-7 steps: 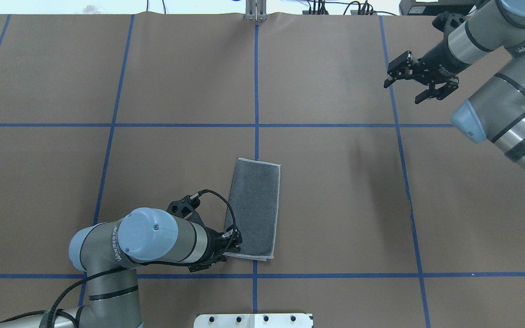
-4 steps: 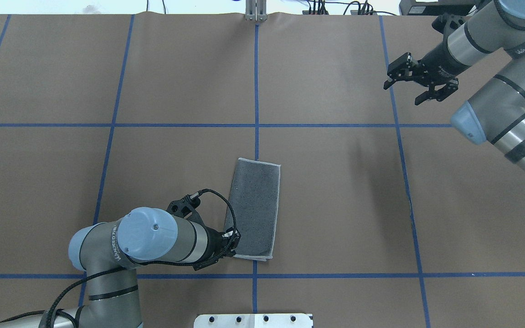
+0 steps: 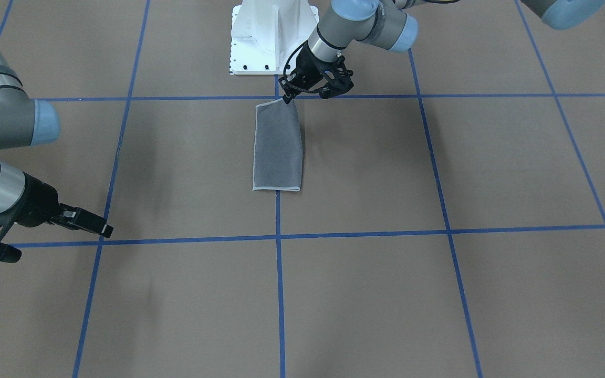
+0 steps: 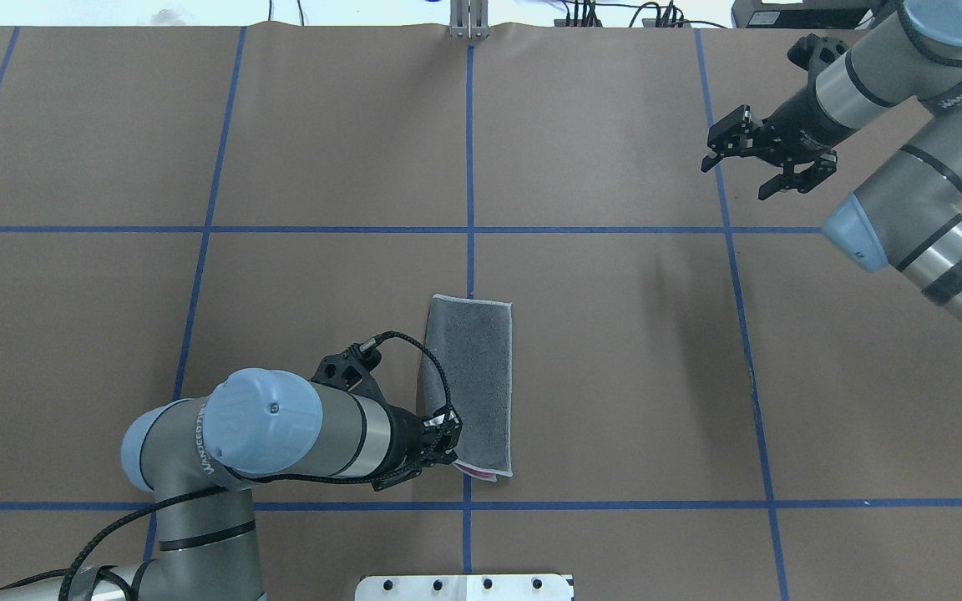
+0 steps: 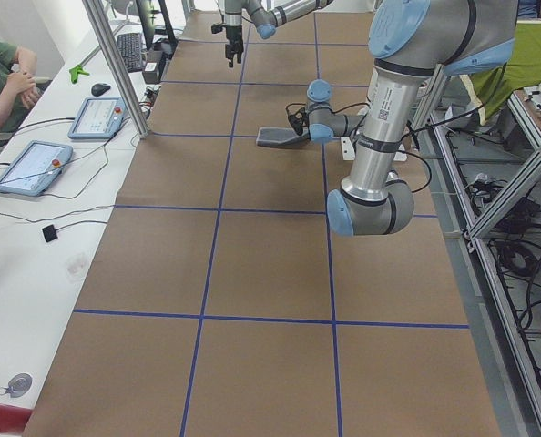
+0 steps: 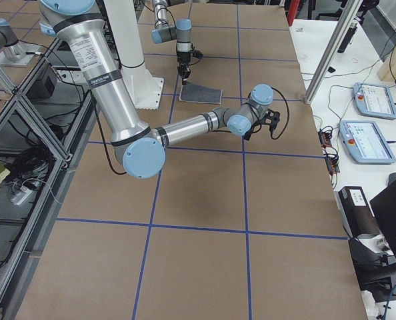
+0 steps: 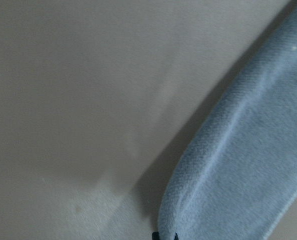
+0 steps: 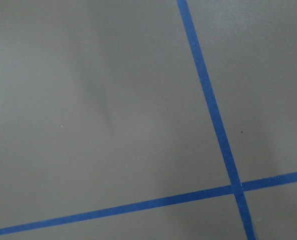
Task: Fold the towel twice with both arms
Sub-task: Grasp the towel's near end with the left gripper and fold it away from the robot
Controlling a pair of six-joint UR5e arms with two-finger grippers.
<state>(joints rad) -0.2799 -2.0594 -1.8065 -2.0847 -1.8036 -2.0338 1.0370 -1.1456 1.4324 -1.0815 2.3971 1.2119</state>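
The towel (image 4: 473, 376) lies folded into a narrow strip with its dark grey face up, across the table's centre line; it also shows in the front view (image 3: 277, 149). My left gripper (image 4: 448, 442) is shut on the towel's near left corner and holds it slightly raised, so a sliver of pink shows under the near edge. The left wrist view is filled by a close fold of the towel (image 7: 248, 160). My right gripper (image 4: 735, 181) hangs open and holds nothing, over the far right of the table, well away from the towel.
Blue tape lines divide the brown table into squares. The white pedestal base (image 4: 464, 587) sits at the near edge. In the exterior left view a person (image 5: 2, 82) sits at a side table with tablets (image 5: 29, 168).
My left gripper has shifted right with the towel's near corner. The near edge has slid right and pink now shows beneath it. The right gripper has drifted slightly nearer.
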